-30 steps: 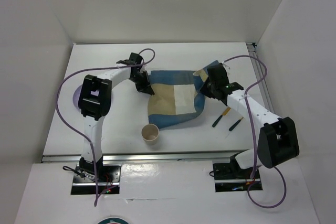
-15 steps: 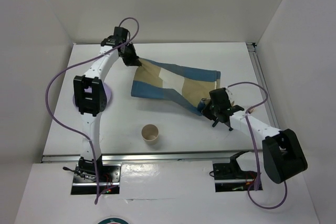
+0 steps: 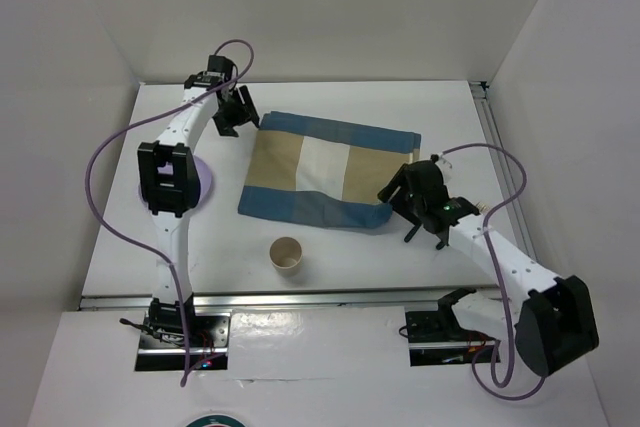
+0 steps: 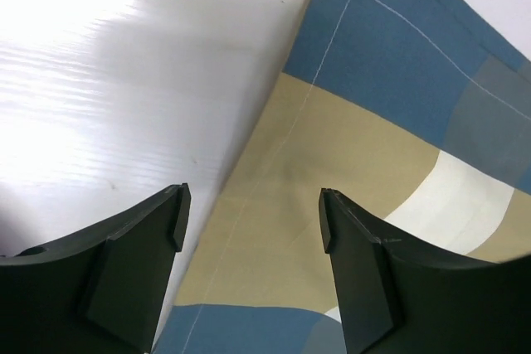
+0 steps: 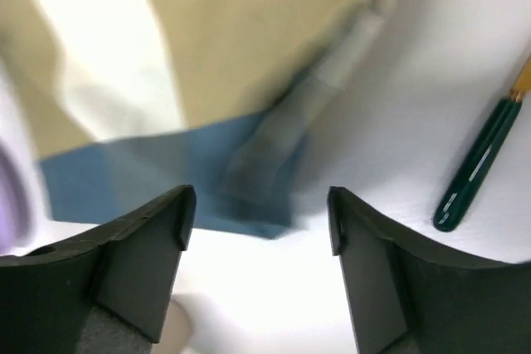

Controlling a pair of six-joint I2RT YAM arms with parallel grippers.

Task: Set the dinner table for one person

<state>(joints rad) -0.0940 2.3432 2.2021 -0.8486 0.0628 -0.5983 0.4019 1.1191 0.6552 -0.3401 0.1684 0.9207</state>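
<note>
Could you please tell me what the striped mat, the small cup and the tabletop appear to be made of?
Striped mat: woven cloth, matte; stitched seams, soft fold at one corner.
Small cup: probably paper, tan and matte, thin rim.
Tabletop: smooth white, likely plastic or laminate, slightly glossy; glare shows in the left wrist view.

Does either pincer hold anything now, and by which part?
Nothing is held. The left pincer and right pincer both stand open over the mat.
</note>
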